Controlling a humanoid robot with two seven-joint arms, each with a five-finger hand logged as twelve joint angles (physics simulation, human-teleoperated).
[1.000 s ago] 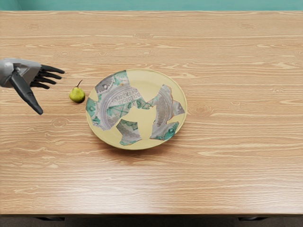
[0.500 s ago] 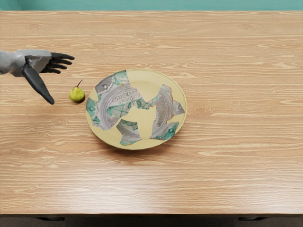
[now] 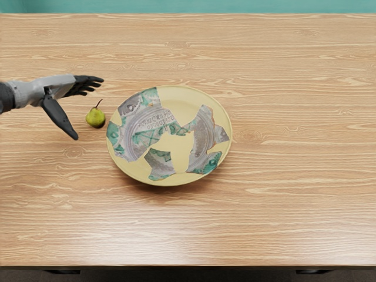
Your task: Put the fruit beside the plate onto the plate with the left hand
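1. At the far left of the table (image 3: 282,194), a grey forearm (image 3: 23,93) comes in from the picture's left edge, running almost level and a little upward to the right.
2. The left hand (image 3: 59,89) at its end is released: nothing is held in it.
3. Its dark fingers (image 3: 88,82) stretch out together to the right, only slightly bent, their tips reaching past the pear's left side higher in the picture.
4. The dark thumb (image 3: 61,117) spreads well away from the fingers, pointing down and to the right, with its tip lower in the picture than the pear.
5. The pear (image 3: 95,117) stands on the wood in the gap between thumb and fingers, just right of the thumb, small and yellow-green with its stem upward. No part of the hand touches it as far as can be seen; how high the hand is above the table cannot be told.
6. The pear is just beside the left rim of the plate (image 3: 188,100), outside it, with a thin strip of wood between them.
7. The plate is round and pale yellow, printed with grey-green fragment shapes, and sits flat a little left of the table's middle. It holds no fruit.
8. The right arm is out of view.
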